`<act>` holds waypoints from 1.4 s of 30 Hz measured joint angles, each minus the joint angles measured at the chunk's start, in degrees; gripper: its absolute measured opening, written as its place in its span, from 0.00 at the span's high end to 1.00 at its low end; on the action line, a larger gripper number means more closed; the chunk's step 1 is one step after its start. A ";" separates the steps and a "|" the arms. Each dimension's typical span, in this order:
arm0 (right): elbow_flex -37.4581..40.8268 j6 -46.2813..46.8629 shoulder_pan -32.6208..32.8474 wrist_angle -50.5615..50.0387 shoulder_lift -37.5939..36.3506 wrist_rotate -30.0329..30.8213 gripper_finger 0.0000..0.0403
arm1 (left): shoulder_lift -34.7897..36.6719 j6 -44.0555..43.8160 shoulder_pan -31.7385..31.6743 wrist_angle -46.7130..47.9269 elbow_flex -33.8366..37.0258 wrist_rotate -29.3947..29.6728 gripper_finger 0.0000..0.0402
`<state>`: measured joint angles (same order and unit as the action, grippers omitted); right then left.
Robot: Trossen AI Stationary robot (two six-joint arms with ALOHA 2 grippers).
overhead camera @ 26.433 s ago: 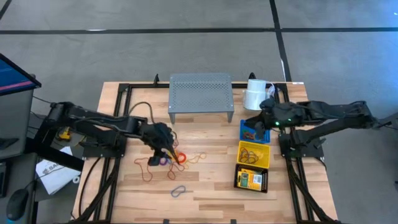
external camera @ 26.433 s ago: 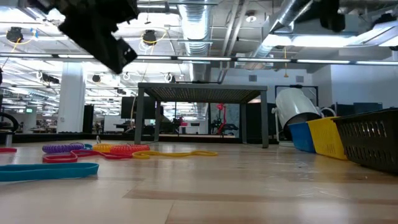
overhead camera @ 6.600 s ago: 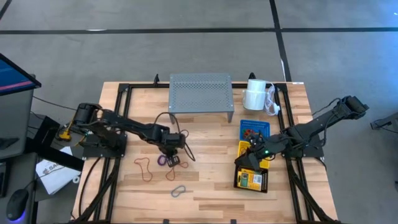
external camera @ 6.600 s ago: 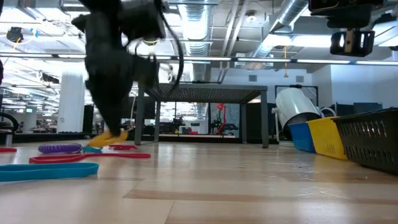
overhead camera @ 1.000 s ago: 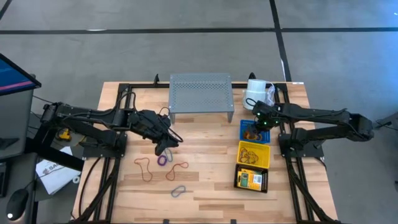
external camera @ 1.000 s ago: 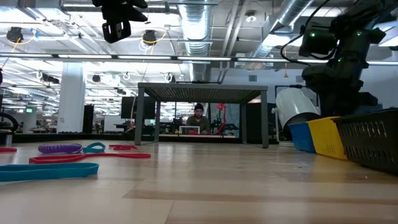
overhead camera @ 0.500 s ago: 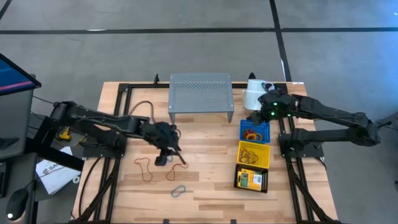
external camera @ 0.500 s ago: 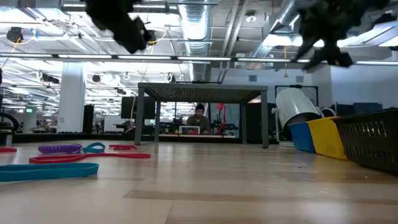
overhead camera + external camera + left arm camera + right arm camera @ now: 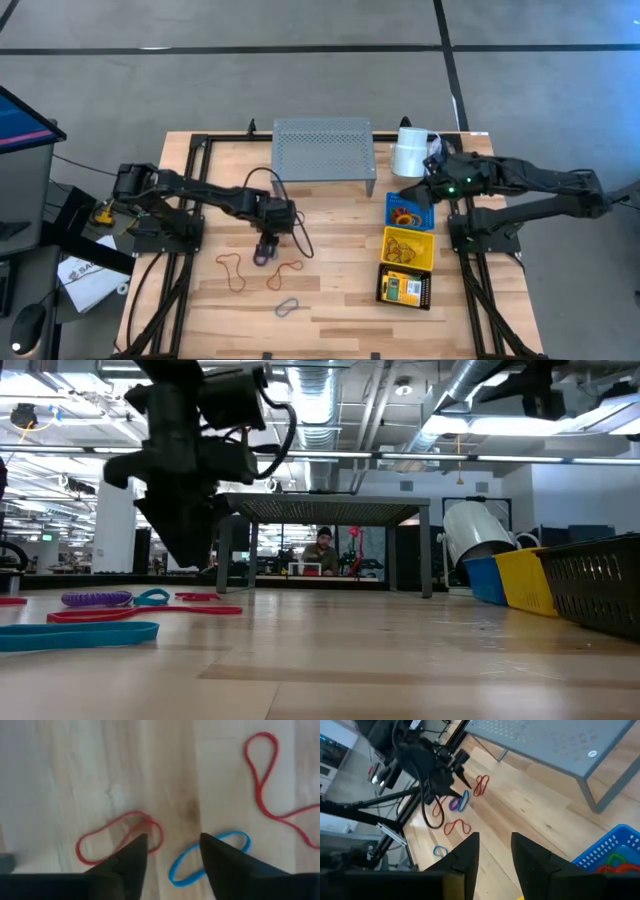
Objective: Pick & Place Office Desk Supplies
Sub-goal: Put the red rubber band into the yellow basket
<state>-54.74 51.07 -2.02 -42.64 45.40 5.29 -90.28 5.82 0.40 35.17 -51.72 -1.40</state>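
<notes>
High view: three baskets in a column at the bench's right: blue basket, yellow basket, black basket. Left claw hangs over loops left of centre; right claw is at the blue basket's far edge.

Low view: a purple loop lies beside others on the bench.

Left wrist view: left claw released, empty, above two red loops and one blue loop.

Right wrist view: right claw's fingers parted, nothing between them.
</notes>
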 joint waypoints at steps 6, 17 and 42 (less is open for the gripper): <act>-0.07 1.49 4.67 -0.04 1.33 2.53 0.73 | -0.44 0.25 -1.60 -2.97 0.00 2.95 0.41; -0.04 2.12 7.01 0.50 2.02 2.55 0.73 | -0.42 0.07 -0.94 -6.64 4.44 3.90 0.41; -0.04 2.55 7.28 6.39 2.02 2.52 0.73 | -0.02 -7.31 -0.10 -20.80 14.86 5.78 0.62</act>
<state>-54.78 53.63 5.26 -36.25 47.42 7.81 -90.30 -1.48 0.30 14.37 -36.86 4.38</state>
